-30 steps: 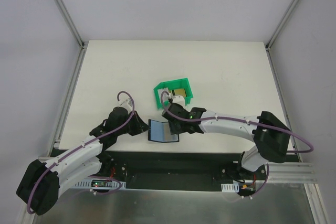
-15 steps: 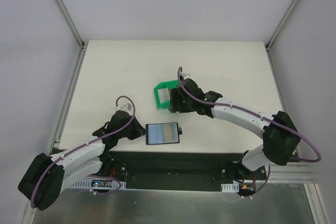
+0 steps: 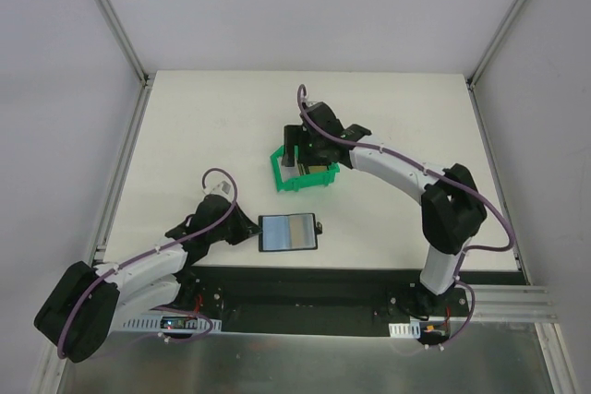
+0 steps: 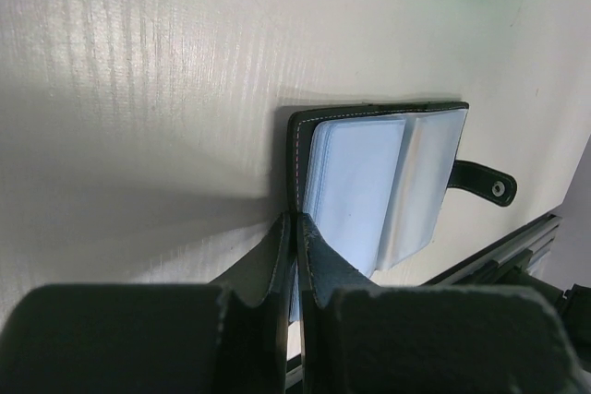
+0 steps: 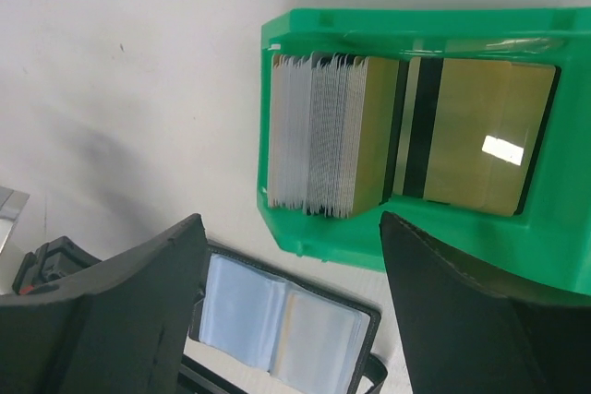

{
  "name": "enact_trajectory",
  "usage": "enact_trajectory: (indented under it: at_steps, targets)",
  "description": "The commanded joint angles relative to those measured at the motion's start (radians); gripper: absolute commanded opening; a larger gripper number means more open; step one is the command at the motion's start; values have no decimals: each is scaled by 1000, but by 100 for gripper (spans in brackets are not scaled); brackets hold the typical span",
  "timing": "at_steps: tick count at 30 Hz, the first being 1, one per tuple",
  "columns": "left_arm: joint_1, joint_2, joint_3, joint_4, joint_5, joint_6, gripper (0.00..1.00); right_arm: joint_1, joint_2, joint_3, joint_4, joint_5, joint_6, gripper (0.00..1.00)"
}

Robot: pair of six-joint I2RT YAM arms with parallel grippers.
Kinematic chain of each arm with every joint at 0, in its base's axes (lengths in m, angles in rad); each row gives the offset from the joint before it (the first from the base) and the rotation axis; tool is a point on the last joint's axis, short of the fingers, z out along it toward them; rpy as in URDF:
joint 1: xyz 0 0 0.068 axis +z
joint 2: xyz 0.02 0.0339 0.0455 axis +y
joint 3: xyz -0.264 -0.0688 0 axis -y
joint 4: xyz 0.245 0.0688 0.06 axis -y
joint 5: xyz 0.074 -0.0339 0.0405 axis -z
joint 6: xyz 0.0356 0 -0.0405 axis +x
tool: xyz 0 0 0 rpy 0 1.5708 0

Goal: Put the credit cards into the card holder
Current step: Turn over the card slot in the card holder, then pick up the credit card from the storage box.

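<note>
Green bin (image 5: 416, 20) walls the credit cards (image 5: 342, 136) — card holder (image 5: 277, 316) nearby.

One card holder (image 3: 289, 232), one green bin (image 5: 406, 23), and credit cards (image 5: 323, 131) too many to count.

You have the card holder (image 3: 288, 232) lying open on the table (image 3: 212, 117) near its front edge, with the left gripper (image 3: 245, 228) at the holder's left side, its jaws touching that edge. Behind the holder, apart from it, sits the bin (image 3: 305, 184), and the right gripper (image 3: 300, 152) hangs over it. Inside the bin a stack of cards (image 5: 323, 131) stands on edge at one end, with a single card (image 5: 480, 136) beside it, lying flat.
</note>
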Motion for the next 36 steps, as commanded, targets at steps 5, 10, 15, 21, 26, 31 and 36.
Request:
enact_trajectory:
  at_steps: [5,10,15,21,26,31,36]
  targets:
    - [9,27,-38,92,-1,-63,0,-38,132,140,-61,-80,-46,80]
    - [12,37,-38,101,-1,-72,0,-41,192,167,-58,-95,-47,82]
    - [15,47,-36,104,5,-66,0,-49,229,176,-35,-117,-46,84]
    - [18,54,-30,106,19,-54,0,-54,259,178,-7,-161,-34,85]
    - [21,56,-29,104,22,-46,0,-60,264,172,10,-200,-29,85]
    - [23,57,-26,101,25,-42,0,-63,244,158,28,-212,-35,82]
    - [23,62,-21,99,29,-37,0,-66,230,152,30,-217,-43,77]
